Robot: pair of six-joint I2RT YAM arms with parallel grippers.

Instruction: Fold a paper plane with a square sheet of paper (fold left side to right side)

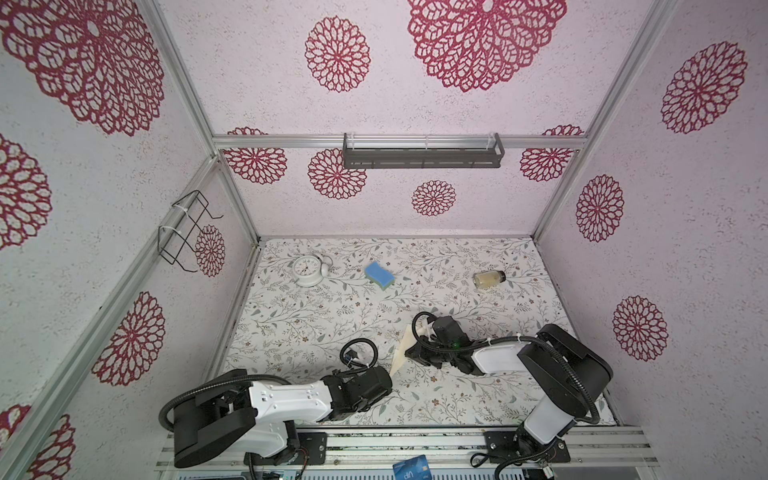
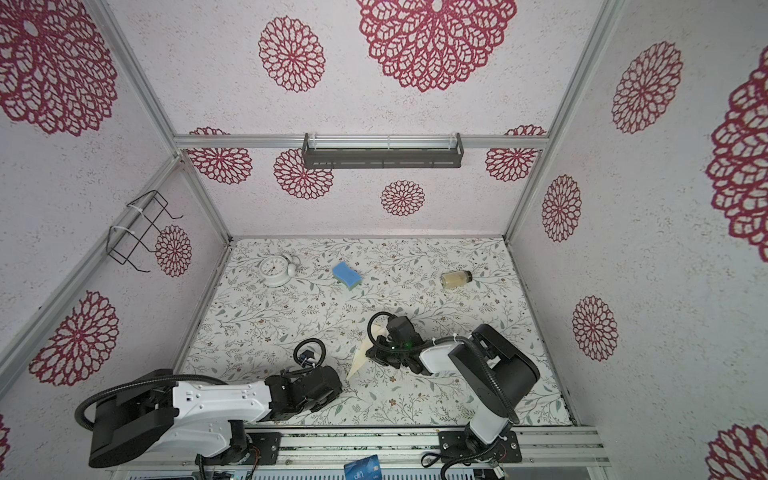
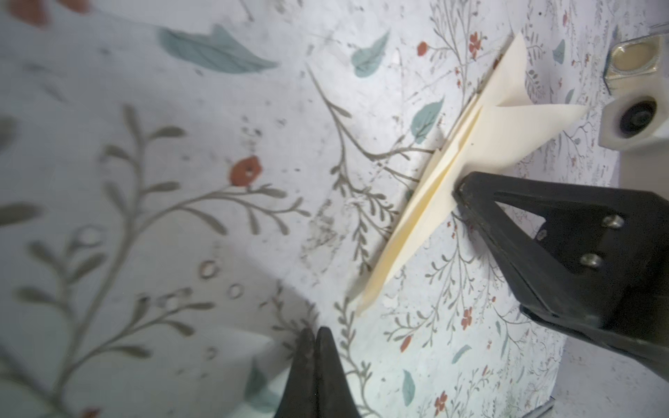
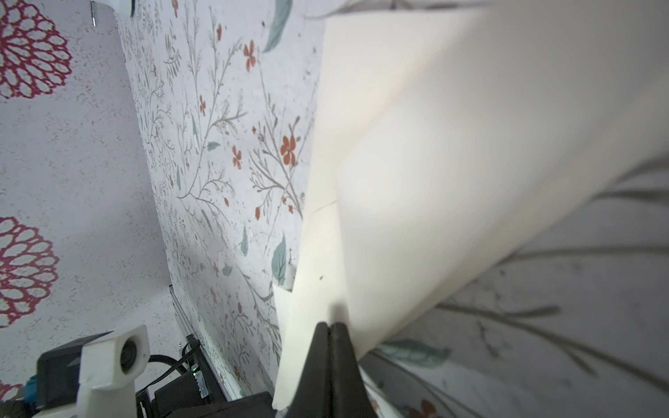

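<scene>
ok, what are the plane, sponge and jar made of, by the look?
Plane: thin matte cream paper; sharp creases, layered flaps.
Sponge: blue foam, matte, with a greenish layer beneath, likely a scouring pad.
Jar: clear glass or plastic, can't tell which; pale contents show through, dark cap.

- Walls (image 1: pixel 374 83): pale, speckled, printed with dark red rosettes of several sizes, on the back and both sides.
- Frame (image 1: pixel 183 83): aluminium posts in the back corners, with a crossbar (image 1: pixel 291 142) along the back wall.
- Shelf (image 1: pixel 422 158): grey and narrow, hung from the crossbar.
- Wire rack (image 1: pixel 183 232): black, tied to the left slanting bar.
- Tabletop (image 1: pixel 332 324): white with grey-green sprigs and small red flowers.
- At the back of it: a white clock (image 1: pixel 308 270), a blue sponge (image 1: pixel 380 275) and a jar (image 1: pixel 489 279) on its side, well apart.
- Light: even, with soft shadows.
</scene>
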